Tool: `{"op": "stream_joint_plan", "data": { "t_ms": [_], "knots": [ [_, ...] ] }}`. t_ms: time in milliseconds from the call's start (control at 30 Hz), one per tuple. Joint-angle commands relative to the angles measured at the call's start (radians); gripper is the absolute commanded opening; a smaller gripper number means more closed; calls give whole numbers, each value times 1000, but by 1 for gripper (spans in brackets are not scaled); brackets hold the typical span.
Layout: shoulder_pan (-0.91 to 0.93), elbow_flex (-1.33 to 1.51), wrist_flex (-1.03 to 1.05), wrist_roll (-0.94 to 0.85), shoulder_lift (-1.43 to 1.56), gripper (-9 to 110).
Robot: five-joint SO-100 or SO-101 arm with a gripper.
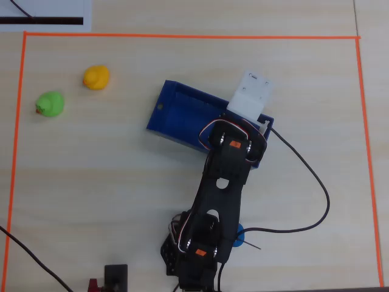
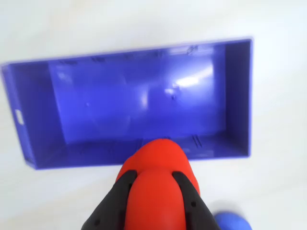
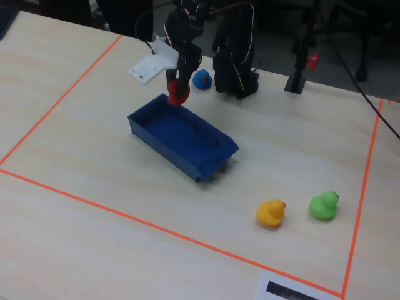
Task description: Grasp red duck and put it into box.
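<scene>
Scanning the fixed view from left to right, orange tape [image 3: 62, 87] bordered a pale wooden table [image 3: 94, 206], and the gripper [image 3: 178, 92] hung clamped on the red duck [image 3: 178, 92] just above the far end of the blue box [image 3: 181, 140]. A blue duck [image 3: 201, 79] sat on the table beside the arm's base, farther back. Well to the right and nearer, a yellow duck [image 3: 271, 212] and a green duck [image 3: 324, 205] stood apart from the box. In the wrist view, black fingers [image 2: 122, 191] pressed both sides of the duck, which sat over the box's near wall, and the box's floor looked bare. The grasp and carry seemed done; the remaining work appeared to be moving slightly inward, then releasing the duck into the box.
</scene>
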Motion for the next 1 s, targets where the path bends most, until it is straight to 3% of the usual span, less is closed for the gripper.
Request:
{"op": "stream_joint_plan", "data": {
  "t_ms": [0,567,733,967],
  "knots": [
    [-17,3,-18,0,-17,0],
    [-11,97,-296,-32,-202,0],
    [11,91,-311,-38,-229,12],
    [32,69,-313,-44,-233,20]
  ]
}}
